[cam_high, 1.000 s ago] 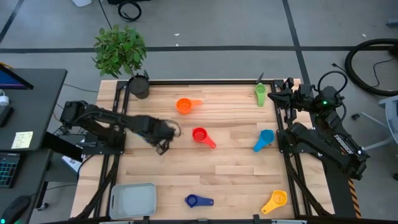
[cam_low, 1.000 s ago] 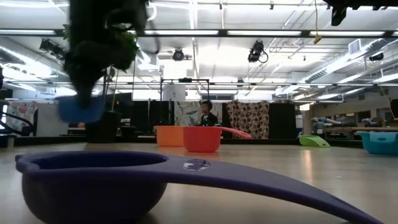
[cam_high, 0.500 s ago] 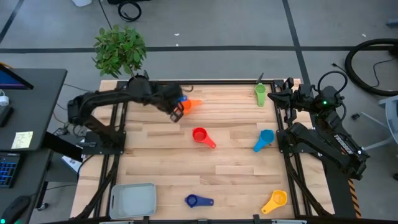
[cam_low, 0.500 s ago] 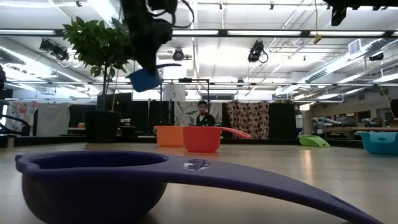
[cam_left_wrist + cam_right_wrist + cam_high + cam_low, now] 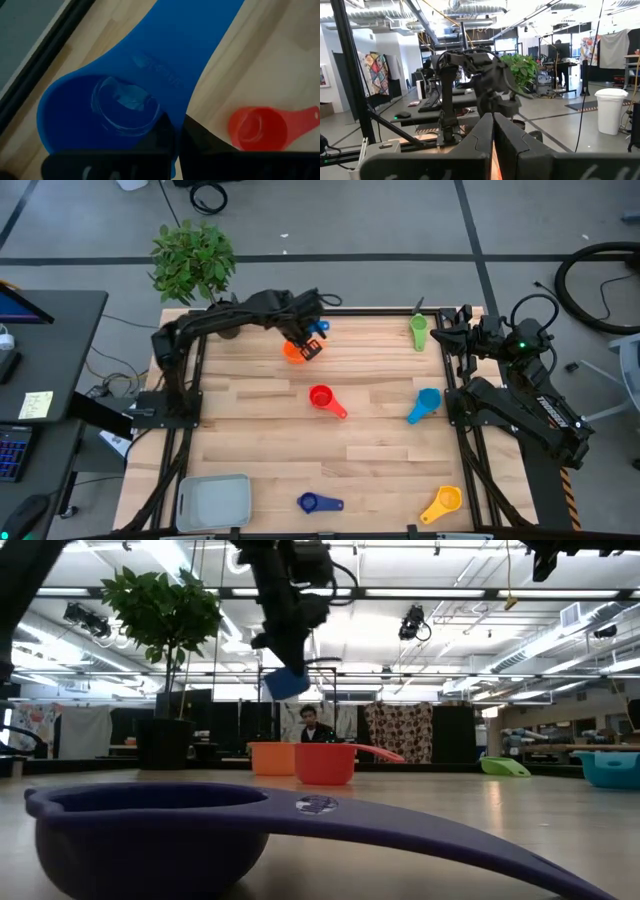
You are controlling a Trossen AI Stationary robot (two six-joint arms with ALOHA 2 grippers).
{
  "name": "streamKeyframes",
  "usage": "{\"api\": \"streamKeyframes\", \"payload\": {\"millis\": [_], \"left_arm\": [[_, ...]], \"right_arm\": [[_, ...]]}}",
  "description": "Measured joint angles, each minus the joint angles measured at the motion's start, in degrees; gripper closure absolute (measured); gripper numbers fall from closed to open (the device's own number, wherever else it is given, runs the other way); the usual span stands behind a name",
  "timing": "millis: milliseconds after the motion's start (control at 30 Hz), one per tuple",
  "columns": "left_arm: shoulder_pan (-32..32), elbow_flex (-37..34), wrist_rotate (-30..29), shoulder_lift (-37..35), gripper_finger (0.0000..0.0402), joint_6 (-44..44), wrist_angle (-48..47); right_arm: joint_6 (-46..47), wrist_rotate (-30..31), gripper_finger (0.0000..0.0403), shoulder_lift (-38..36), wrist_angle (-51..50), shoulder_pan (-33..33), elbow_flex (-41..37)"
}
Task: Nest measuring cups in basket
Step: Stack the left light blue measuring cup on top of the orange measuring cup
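My left gripper [image 5: 305,343] is shut on a blue measuring cup [image 5: 100,115] and hangs high over the orange cup [image 5: 291,353] near the table's far edge. The blue cup [image 5: 288,683] is tilted in the air. On the table rest the red cup [image 5: 322,398], the light blue cup [image 5: 425,402], the green cup [image 5: 418,330], the dark blue cup [image 5: 315,503] and the yellow cup [image 5: 442,502]. The grey basket [image 5: 213,502] sits at the near left corner. My right gripper [image 5: 493,140] is shut and waits at the far right [image 5: 462,320]. My left gripper pinches the blue cup's bowl wall [image 5: 172,131] beside the root of the handle, seemingly one finger inside the bowl and one outside. The fingers slant down from above. The cup is lifted clear and tilted, and its handle [image 5: 200,40] points away from the fingers.
A potted plant [image 5: 195,258] stands by the far left corner, its dark pot [image 5: 225,320] close to my left arm. The dark blue cup [image 5: 150,830] lies close to the near edge. A person [image 5: 315,725] stands in the room behind the table.
My left gripper has carried the blue cup from the table's left middle toward the far edge and to the right, rising and turning as it went. It now hangs over the orange cup. The cup stays held and clear of the table.
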Motion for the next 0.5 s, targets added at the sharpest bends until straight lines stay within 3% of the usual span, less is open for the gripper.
{"api": "streamKeyframes", "payload": {"millis": [500], "left_arm": [[0.1, 2.0, -0.4, 8.9, 0.0390, 0.2, -3.3]], "right_arm": [[-0.2, 0.0, 0.0382, 0.0, 0.0, 0.0, 0.0]]}}
